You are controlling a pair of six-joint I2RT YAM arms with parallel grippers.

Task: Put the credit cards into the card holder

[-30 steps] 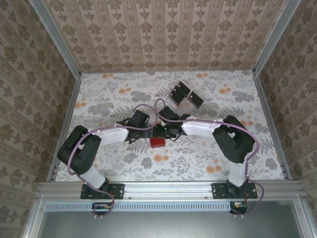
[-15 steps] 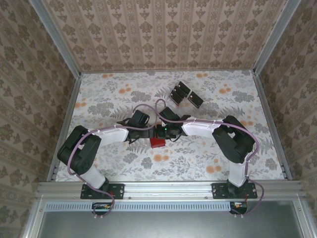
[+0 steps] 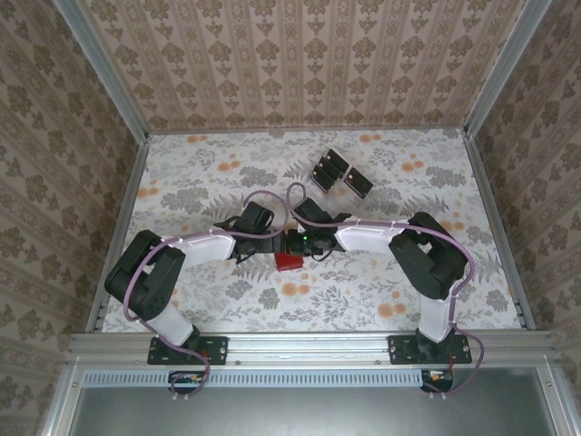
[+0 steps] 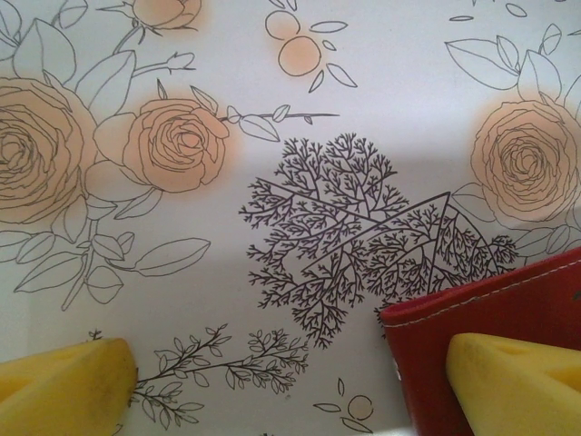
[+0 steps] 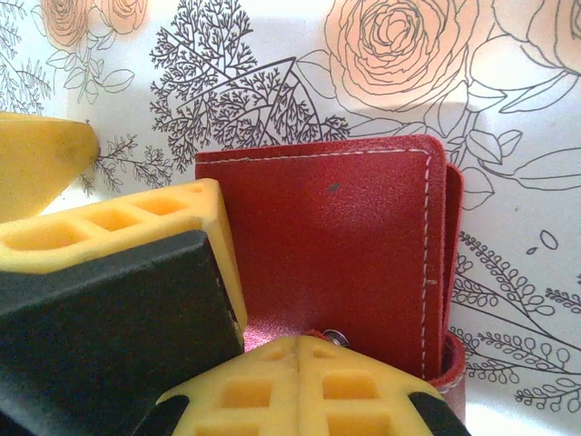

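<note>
The card holder (image 5: 345, 245), a red folded wallet with white stitching, lies on the flowered table (image 3: 289, 261). My right gripper (image 5: 298, 350) is shut, its yellow fingertips pinching the wallet's near edge beside the metal snap (image 5: 338, 338). My left gripper (image 4: 290, 391) is open and straddles the wallet's left corner (image 4: 472, 309): one finger (image 4: 513, 381) rests over the red leather, the other (image 4: 64, 386) over bare table. In the top view both grippers meet at the wallet, left (image 3: 278, 249) and right (image 3: 300, 249). The black credit cards (image 3: 331, 169) stand far behind.
The cards sit in a clear tiered rack (image 3: 356, 184) at the back middle of the table. Patterned walls enclose the table on three sides. The left gripper's yellow finger (image 5: 118, 227) crowds the wallet's left side in the right wrist view.
The right wrist has shifted slightly over the card holder. The left arm, the wallet and the cards have stayed in place.
</note>
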